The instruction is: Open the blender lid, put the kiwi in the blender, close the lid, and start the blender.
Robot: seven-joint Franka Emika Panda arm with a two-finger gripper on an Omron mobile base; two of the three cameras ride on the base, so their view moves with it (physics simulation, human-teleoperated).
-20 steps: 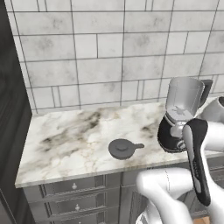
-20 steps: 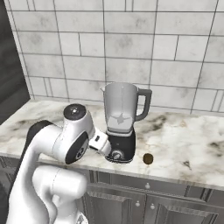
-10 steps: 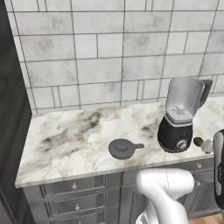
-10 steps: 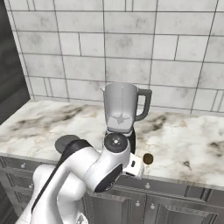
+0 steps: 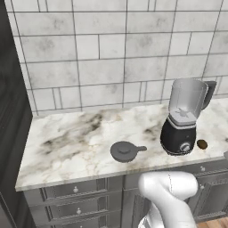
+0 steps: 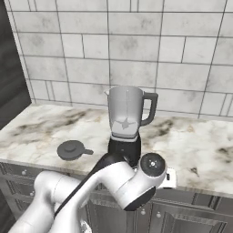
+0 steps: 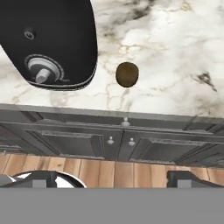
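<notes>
I am looking over a marble desk [image 5: 80,142] set against a grey tiled wall [image 5: 111,49], with dark grey drawers [image 5: 75,191] below its front edge. The blender [image 5: 185,118] is standing near the desk's front edge toward the right end, its black base carrying a round front knob and its clear jar standing uncovered. The blender lid [image 5: 126,151] is lying flat on the desk to the left of the blender, apart from it, close to the front edge, its short tab pointing toward the blender. The kiwi [image 5: 202,144] is resting on the desk just beside the blender base on its right, not touching it. In the hand view the kiwi [image 7: 127,74] is sitting near the front edge, with the blender base [image 7: 48,41] alongside. My end effector [image 7: 111,180] is hanging out past the desk's front edge, above the wooden floor [image 7: 109,168], its two dark tips spread wide apart and holding nothing.
</notes>
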